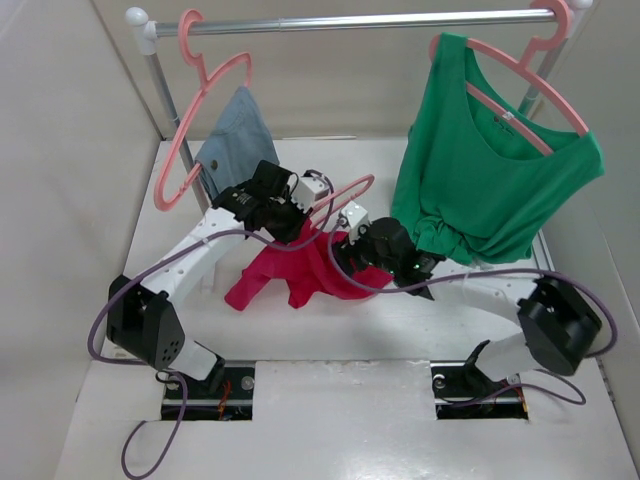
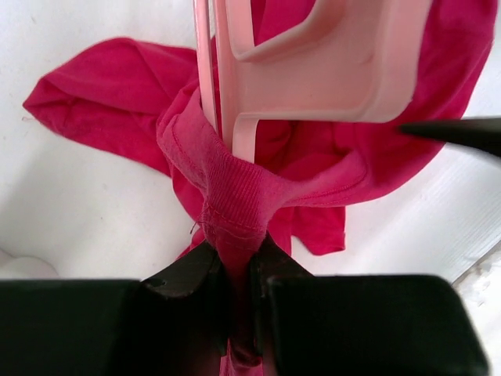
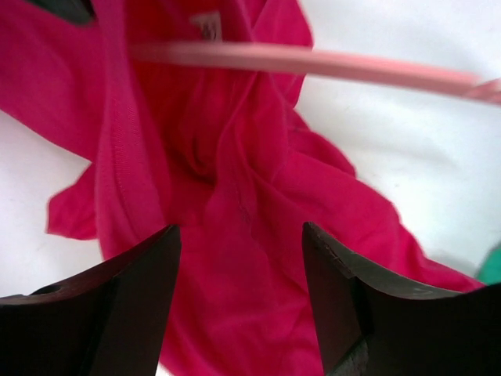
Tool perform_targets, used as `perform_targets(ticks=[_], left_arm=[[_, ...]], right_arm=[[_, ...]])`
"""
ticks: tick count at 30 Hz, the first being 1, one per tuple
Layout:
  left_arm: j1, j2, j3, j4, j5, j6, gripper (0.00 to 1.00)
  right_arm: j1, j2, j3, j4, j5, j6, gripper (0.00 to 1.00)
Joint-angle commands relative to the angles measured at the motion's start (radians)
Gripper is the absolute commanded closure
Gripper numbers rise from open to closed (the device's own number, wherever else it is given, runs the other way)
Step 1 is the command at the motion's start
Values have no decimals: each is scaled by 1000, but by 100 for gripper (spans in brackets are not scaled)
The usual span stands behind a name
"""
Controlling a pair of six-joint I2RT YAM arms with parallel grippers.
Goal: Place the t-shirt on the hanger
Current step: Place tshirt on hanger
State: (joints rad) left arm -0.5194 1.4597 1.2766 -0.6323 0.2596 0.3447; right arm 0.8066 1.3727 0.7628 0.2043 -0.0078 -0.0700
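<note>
The crimson-pink t-shirt [image 1: 285, 275] lies bunched on the white table between the arms. My left gripper [image 1: 298, 230] is shut on its ribbed neck edge [image 2: 235, 211] and holds that part lifted. The salmon-pink hanger [image 1: 352, 188] stands over the shirt; its flat neck piece [image 2: 313, 70] is just beyond the pinched collar, with the collar cloth wrapped round its thin arm. My right gripper [image 1: 347, 262] is open, its jaws wide apart, hovering over the shirt's body [image 3: 250, 258]. The hanger's bar [image 3: 313, 61] crosses above, beside the white neck label [image 3: 207, 23].
A green sleeveless top [image 1: 490, 170] hangs on a pink hanger at the right of the metal rail [image 1: 360, 22]. A grey-blue cloth [image 1: 235, 130] hangs on another pink hanger at the left. Pale walls enclose the table on both sides.
</note>
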Motion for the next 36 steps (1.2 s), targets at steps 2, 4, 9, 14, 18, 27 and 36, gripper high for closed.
perform_targets(ticks=[2, 4, 9, 14, 18, 27, 36], left_arm=[[15, 2, 55, 19, 52, -42, 100], [15, -7, 44, 19, 52, -42, 100], [15, -7, 44, 28, 61, -52, 100], [15, -7, 44, 28, 70, -52, 100], [15, -16, 44, 28, 61, -52, 100], [45, -16, 63, 28, 70, -52, 100], [55, -25, 72, 19, 79, -33, 100]], right_arm=[[8, 118, 99, 38, -38, 7, 31], [8, 141, 113, 38, -47, 7, 31], [8, 210, 182, 38, -58, 7, 35], [8, 296, 230, 3, -20, 16, 43], [8, 315, 242, -17, -20, 16, 45], [8, 347, 271, -126, 37, -8, 77], [-67, 255, 159, -135, 49, 12, 100]])
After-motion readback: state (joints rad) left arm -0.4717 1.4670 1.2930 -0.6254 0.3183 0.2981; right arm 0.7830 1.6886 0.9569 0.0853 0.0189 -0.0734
